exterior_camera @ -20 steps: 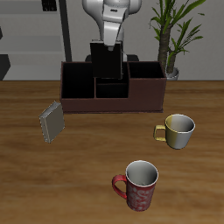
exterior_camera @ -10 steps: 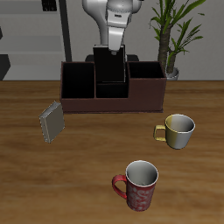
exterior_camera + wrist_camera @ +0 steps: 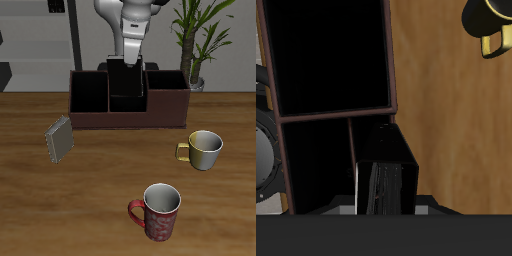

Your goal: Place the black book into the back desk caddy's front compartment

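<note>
The black book [image 3: 126,77] hangs upright over the middle of the back desk caddy [image 3: 90,118], a long reddish-brown box with black cells. My gripper [image 3: 130,59] is shut on the book's top edge, and the book's lower end is above the small front cell [image 3: 126,101]. In the wrist view, the black book [image 3: 385,168] stands close to the camera above the caddy's dark cells [image 3: 331,60], beside a brown partition [image 3: 352,150]. My fingertips show there on both sides of the book.
A grey book [image 3: 59,138] leans on the table in front of one end of the caddy. A yellow mug [image 3: 204,149] and a red patterned mug [image 3: 158,211] stand nearer the front edge. A potted plant [image 3: 196,45] rises behind the caddy's other end.
The book has sunk a little lower toward the caddy and shifted slightly sideways with the gripper. Nothing else has moved.
</note>
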Tool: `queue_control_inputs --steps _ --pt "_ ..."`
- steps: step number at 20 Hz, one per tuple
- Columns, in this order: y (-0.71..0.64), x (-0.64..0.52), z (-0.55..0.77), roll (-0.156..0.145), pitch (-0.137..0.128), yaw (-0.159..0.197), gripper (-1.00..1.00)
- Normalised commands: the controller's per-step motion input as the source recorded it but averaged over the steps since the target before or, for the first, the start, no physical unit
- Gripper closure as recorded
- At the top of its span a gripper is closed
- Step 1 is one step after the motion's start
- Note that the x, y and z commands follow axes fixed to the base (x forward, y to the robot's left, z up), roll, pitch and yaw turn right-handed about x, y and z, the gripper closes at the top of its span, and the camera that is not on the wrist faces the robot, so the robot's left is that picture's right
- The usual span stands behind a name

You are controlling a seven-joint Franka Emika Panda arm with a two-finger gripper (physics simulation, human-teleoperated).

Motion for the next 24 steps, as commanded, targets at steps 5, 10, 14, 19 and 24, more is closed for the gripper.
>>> queue_control_inputs --steps 5,10,14,19,24 --pt "0.03 0.02 0.01 0.003 0.006 -0.013 1.0" --pt "0.08 -0.04 -0.1 0.022 0.013 0.01 1.0" --pt "0.05 -0.04 -0.1 0.011 0.029 -0.007 1.0" --pt "0.07 -0.01 -0.06 0.009 0.01 -0.002 1.0" --pt "0.02 -0.12 -0.14 0.013 0.037 0.002 1.0"
